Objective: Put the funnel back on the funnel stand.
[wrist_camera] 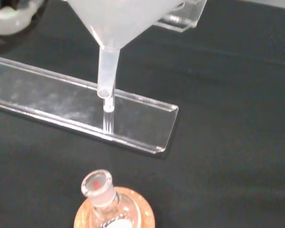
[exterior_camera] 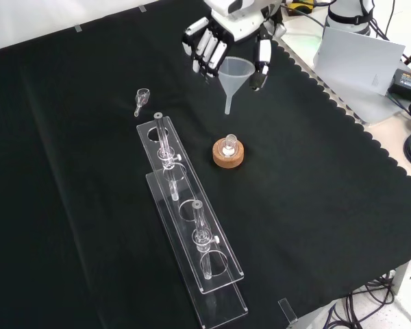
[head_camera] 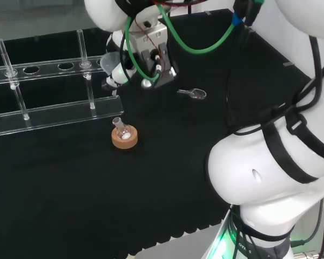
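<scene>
Hand is clamped on the funnel, fingers on one side of the cone and thumb on the other. Funnel is upright, spout down, held in the air clear of the worktop. In the front view it hangs beyond the flask, which sits in a cork ring, and to the right of the far end of the clear funnel stand. It isn't in any stand hole. Wrist view has the spout over the stand's base plate near its end, flask neck close by. A small clear scoop lies on the cloth near the stand's far end, apart from it.
</scene>
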Action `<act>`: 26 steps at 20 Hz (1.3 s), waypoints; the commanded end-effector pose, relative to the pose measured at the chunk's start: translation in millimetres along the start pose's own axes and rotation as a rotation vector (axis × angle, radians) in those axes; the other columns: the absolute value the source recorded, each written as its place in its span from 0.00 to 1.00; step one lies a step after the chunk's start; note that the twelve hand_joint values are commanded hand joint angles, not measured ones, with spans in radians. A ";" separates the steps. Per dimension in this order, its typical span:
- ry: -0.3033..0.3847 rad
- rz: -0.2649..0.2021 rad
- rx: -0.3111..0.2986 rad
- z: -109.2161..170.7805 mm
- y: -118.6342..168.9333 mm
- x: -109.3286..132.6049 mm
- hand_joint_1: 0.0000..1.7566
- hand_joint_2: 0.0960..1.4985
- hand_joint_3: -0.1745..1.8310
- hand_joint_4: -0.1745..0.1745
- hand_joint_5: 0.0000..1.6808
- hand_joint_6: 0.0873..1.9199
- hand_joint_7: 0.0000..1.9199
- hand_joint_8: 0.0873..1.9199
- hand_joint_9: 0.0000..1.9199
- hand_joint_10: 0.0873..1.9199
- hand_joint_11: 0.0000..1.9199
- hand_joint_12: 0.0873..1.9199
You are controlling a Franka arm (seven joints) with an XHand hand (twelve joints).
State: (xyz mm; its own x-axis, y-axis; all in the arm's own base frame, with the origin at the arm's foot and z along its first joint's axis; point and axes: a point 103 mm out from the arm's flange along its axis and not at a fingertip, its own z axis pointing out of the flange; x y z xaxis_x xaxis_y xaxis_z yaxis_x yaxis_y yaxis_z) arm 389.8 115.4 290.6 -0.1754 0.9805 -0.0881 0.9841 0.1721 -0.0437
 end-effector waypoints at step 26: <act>-0.068 -0.113 -0.055 -38.9 111.9 -87.4 0.49 0.34 0.34 1.00 0.60 0.29 0.64 0.22 0.44 0.15 0.00 0.82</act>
State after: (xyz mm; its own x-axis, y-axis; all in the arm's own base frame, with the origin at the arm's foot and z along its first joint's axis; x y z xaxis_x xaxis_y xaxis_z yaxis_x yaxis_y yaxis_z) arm 478.8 80.0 337.6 -0.2587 0.9555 -0.1417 0.9649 0.2624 0.0079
